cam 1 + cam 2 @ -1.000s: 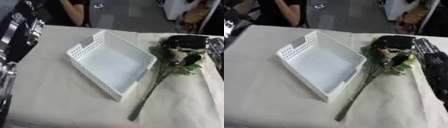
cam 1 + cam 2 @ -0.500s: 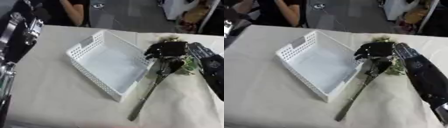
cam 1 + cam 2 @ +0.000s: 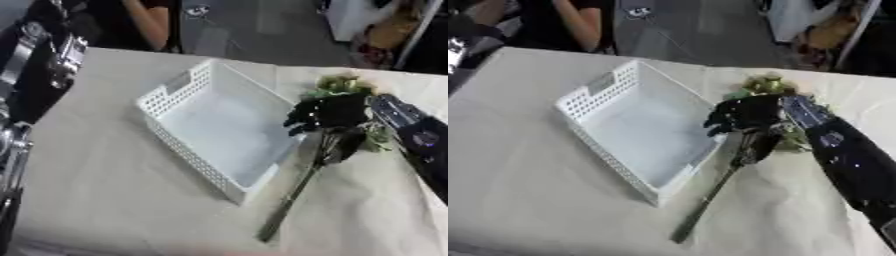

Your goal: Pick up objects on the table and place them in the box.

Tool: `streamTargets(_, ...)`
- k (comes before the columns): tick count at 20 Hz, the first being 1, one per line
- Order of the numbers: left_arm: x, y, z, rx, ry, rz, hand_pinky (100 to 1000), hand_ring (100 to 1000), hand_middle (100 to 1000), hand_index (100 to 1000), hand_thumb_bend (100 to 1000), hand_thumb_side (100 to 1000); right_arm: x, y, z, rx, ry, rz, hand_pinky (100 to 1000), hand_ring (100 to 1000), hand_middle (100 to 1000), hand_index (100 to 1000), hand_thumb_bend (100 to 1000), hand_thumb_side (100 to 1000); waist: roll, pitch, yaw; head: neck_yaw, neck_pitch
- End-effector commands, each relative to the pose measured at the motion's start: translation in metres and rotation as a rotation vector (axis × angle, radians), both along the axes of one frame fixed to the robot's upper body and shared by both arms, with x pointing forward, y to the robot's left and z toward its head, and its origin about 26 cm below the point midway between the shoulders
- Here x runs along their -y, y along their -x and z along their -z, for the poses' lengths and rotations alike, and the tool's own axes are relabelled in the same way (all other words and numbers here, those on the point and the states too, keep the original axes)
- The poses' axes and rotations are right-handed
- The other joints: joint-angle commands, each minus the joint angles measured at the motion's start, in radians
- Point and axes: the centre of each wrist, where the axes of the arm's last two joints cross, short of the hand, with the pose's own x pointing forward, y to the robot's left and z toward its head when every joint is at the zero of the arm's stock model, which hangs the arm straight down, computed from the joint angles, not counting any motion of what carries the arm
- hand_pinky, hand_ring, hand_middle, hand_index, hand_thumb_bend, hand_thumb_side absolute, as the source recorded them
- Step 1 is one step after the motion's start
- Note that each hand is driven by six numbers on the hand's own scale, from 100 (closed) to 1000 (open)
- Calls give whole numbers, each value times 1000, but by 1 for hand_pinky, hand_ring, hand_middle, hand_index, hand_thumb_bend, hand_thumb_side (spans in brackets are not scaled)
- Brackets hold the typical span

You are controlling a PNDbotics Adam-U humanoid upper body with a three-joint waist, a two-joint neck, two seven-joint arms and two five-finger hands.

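Right hand (image 3: 328, 111) sits over the leafy head of the artificial flower (image 3: 308, 177), fingers spread open; it is not gripping it, though contact is partly hidden. The stem's long axis runs from 1 o'clock to 7 o'clock, just beside the white basket's (image 3: 175, 92) right wall. Basket lies at 9 o'clock from the hand. The left arm at the left edge is well apart, so the right is nearer.

One white box (image 3: 219, 135), one flower sprig (image 3: 302, 190), one cloth-covered table (image 3: 105, 200).
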Motion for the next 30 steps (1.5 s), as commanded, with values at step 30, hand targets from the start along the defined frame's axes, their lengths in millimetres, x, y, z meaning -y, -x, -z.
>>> streamTargets(30, -2, 2, -6, 22, -14, -8, 781, 1000, 1000, 1000, 100, 859, 68, 24, -79, 55, -100, 114, 1000, 982, 964, 944, 380, 662, 1, -15, -4, 20, -2)
